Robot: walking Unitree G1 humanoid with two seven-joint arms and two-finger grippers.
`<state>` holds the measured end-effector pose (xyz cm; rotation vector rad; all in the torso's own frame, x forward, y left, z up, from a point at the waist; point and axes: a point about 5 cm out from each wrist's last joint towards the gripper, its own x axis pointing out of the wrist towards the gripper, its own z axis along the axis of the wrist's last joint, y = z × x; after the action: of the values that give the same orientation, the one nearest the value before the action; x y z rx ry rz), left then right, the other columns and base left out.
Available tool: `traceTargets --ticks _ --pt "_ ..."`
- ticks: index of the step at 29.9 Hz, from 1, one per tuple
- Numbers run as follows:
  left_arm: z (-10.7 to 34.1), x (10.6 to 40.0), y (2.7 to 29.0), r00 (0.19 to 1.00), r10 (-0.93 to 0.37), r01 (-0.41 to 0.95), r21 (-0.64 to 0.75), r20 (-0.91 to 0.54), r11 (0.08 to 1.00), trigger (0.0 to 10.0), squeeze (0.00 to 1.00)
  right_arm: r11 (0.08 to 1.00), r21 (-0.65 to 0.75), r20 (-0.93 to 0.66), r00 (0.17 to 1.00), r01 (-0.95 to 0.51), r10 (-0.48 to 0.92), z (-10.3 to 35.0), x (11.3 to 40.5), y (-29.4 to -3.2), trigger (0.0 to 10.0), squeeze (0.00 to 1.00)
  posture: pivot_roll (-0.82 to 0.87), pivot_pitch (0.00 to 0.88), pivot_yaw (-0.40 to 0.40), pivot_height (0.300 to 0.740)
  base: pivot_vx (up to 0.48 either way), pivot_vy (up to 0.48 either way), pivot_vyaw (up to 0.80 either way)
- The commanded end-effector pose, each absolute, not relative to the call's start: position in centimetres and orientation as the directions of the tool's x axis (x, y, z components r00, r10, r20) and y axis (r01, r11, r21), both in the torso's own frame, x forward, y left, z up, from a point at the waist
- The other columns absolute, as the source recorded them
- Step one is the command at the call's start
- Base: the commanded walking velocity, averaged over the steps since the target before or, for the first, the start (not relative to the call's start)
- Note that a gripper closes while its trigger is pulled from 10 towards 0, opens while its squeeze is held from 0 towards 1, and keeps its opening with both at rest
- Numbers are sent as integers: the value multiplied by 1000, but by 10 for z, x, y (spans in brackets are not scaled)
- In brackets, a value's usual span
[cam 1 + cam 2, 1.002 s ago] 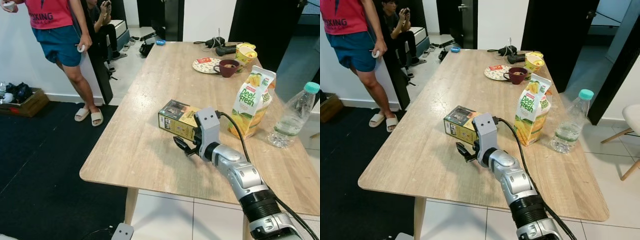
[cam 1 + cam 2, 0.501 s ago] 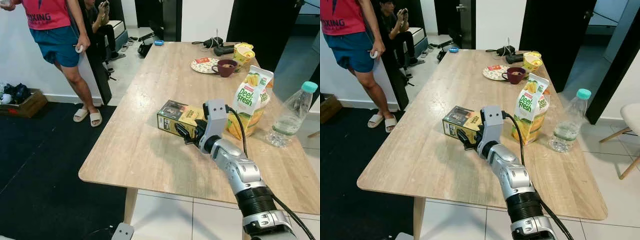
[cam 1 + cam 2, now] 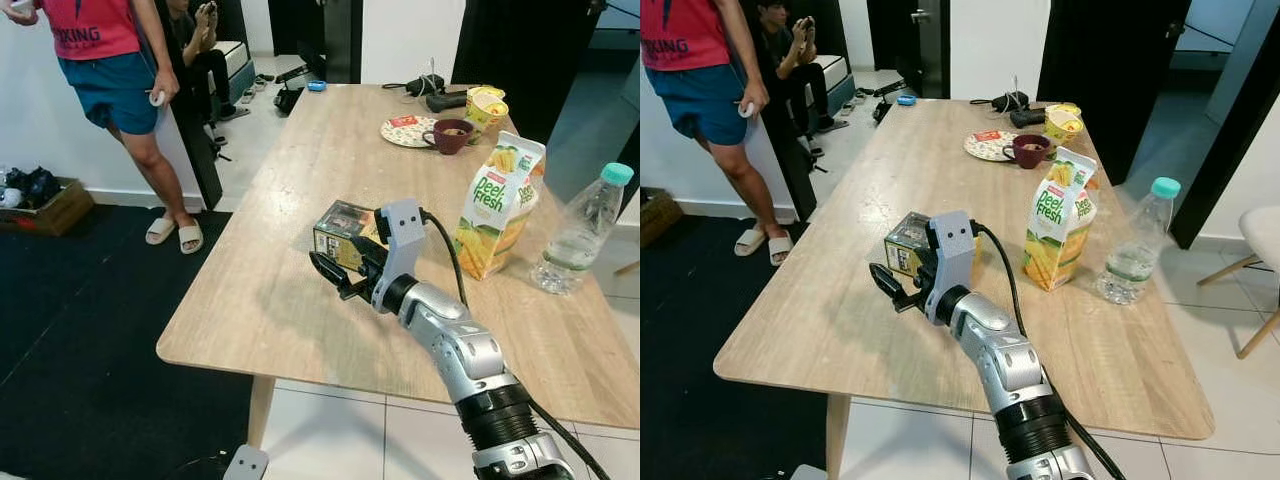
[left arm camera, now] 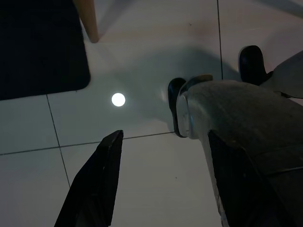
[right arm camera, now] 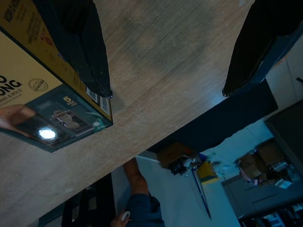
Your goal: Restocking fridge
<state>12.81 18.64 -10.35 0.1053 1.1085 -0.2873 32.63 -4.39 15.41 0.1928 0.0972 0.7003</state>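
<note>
Yellow-and-green carton box [image 3: 345, 229] lying flat mid-table on the wooden table [image 3: 300, 290], just left of the juice carton [image 3: 497, 205]. Right gripper [image 3: 340, 272] at the box's near-left end, fingers spread, one finger [image 5: 75, 42] over its top. Left gripper [image 4: 161, 179] hanging idle, spread, above floor tiles. Risk, by judgement: closing off-centre would likely nudge the box farther along instead of clamping it.

The right arm [image 3: 455, 350] is built of silver segments joined by a black ribbed collar. A grey box with two small holes is mounted at its wrist, and a black cable [image 3: 447, 262] is run along it. The right gripper [image 3: 335, 272] is made of two long black fingers.
</note>
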Motion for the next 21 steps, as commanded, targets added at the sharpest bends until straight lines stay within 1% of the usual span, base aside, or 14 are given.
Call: traceTargets --ticks 1,4,7,9,10,11,12,13,14,15,16,18,19,21 --pt "-104 127 186 408 -178 286 -60 -896 956 10000 0 762 187 -57 767 -620 639 145 326 -43 10000 0 29 0 -17 740 0 0 0" --pt "-104 126 186 408 -178 282 -62 -895 957 10000 0 806 173 -48 812 -566 581 146 338 -55 10000 0 31 0 -17 740 0 0 0" --pt "-104 125 186 407 -178 281 -62 -896 958 10000 0 820 168 -38 828 -547 560 149 343 -59 10000 0 32 0 -17 740 0 0 0" --pt "-105 123 186 404 -176 277 -63 -898 959 10000 0 854 156 -17 863 -497 505 156 354 -74 10000 0 36 0 -16 740 0 0 0" --pt "-105 123 186 404 -176 277 -63 -898 959 10000 0 854 156 -17 863 -497 505 156 354 -74 10000 0 36 0 -16 740 0 0 0" --pt "-105 122 187 402 -174 275 -63 -899 959 10000 0 870 147 -14 878 -471 478 158 360 -82 10000 0 42 0 -18 740 0 0 0" --pt "-105 122 187 402 -174 275 -63 -899 959 10000 0 870 147 -14 878 -471 478 158 360 -82 10000 0 42 0 -18 740 0 0 0" --pt "-105 121 187 401 -173 273 -63 -899 960 10000 0 880 142 -12 888 -454 460 160 363 -88 10000 0 44 0 -18 740 0 0 0" --pt "-105 121 187 401 -173 273 -63 -899 960 10000 0 880 142 -12 888 -454 460 160 363 -88 10000 0 44 0 -18 740 0 0 0" --pt "-106 120 188 400 -171 271 -61 -900 961 10000 0 888 141 -11 896 -438 444 162 366 -96 10000 0 44 0 -17 740 0 0 0" --pt "-106 120 188 400 -171 271 -61 -900 961 10000 0 888 141 -11 896 -438 444 162 366 -96 10000 0 44 0 -17 740 0 0 0" --pt "-106 117 190 397 -168 273 -59 -902 960 10000 0 898 148 1 908 -414 419 167 369 -113 10000 0 51 0 -21 740 0 0 0" --pt "-106 117 190 397 -168 273 -59 -902 960 10000 0 898 148 1 908 -414 419 167 369 -113 10000 0 51 0 -21 740 0 0 0" --pt "-107 111 192 390 -162 265 -58 -906 962 10000 0 926 138 -3 935 -351 355 167 373 -140 10000 0 53 0 -25 740 0 0 0"
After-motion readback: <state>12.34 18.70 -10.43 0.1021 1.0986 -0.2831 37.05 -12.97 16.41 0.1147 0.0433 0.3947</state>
